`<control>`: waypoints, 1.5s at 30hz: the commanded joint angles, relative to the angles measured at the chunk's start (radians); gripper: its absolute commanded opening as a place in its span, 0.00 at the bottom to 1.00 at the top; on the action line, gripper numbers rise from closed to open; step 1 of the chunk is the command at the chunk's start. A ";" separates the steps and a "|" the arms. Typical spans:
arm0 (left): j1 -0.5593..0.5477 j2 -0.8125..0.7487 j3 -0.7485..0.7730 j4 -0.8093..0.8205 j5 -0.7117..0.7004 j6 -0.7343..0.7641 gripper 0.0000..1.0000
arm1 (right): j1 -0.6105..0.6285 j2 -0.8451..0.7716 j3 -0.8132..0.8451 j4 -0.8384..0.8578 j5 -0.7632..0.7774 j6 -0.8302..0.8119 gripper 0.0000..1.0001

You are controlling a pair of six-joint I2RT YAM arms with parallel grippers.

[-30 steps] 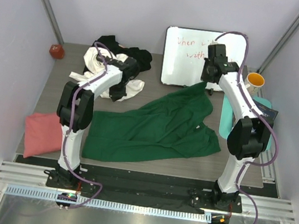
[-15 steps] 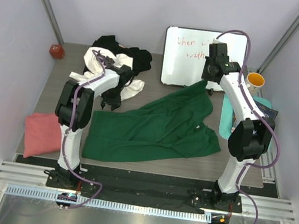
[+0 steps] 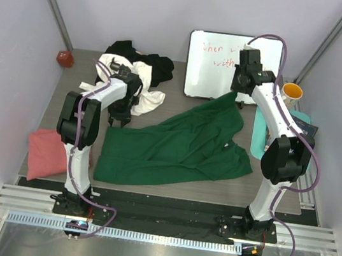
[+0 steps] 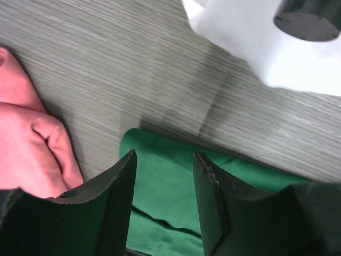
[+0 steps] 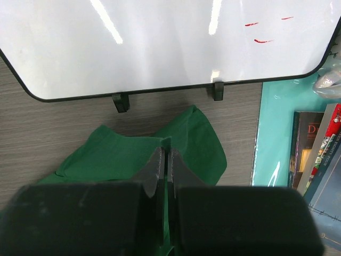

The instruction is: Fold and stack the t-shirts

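Shifted since a second ago: left gripper (image 3: 119, 119), drawn off the heap of cloth at the far-left of the table (image 3: 66, 96) and brought a little nearer the near edge, elbow swung out toward the left edge; parted now where clenched before, grasping nothing. Hovers over the far-left corner of the dark green t-shirt (image 3: 174, 148), with bare wood and that green corner showing between the parted jaws in the left wrist view, no cloth caught there. Green cloth spread across the middle of the table, running from near the near-left corner up toward the far-right. Unmoved at the far end: right gripper (image 5: 164, 152), clenched on a fold of the green cloth and holding it raised to a peak just in front of the whiteboard (image 3: 213, 63). Salmon pink t-shirt (image 3: 48, 151) folded at the near-left corner, just beside the green hem. White t-shirt (image 3: 151, 99) and black t-shirt (image 3: 162, 67) tangled together toward the far-left, just beyond the left gripper. Teal mat (image 3: 260, 132) along the right edge; red ball (image 3: 64, 58) by the far-left corner
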 commanded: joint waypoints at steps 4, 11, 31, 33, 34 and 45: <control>-0.002 0.001 -0.005 0.011 0.026 -0.001 0.47 | -0.013 -0.044 0.009 0.031 -0.005 -0.011 0.01; -0.002 0.047 -0.005 0.013 0.027 -0.003 0.46 | -0.014 -0.047 0.012 0.029 -0.011 -0.009 0.01; -0.002 0.010 0.029 0.014 -0.009 0.004 0.00 | -0.023 -0.091 -0.036 0.044 0.039 0.001 0.01; -0.002 -0.039 0.045 0.013 -0.060 -0.004 0.00 | -0.027 -0.104 -0.054 0.047 0.072 0.014 0.01; -0.002 -0.056 0.050 0.013 -0.071 -0.006 0.00 | -0.030 -0.123 -0.063 0.052 0.082 0.018 0.01; -0.002 -0.211 0.148 0.005 -0.086 0.022 0.00 | -0.059 -0.245 -0.119 0.110 0.089 0.061 0.01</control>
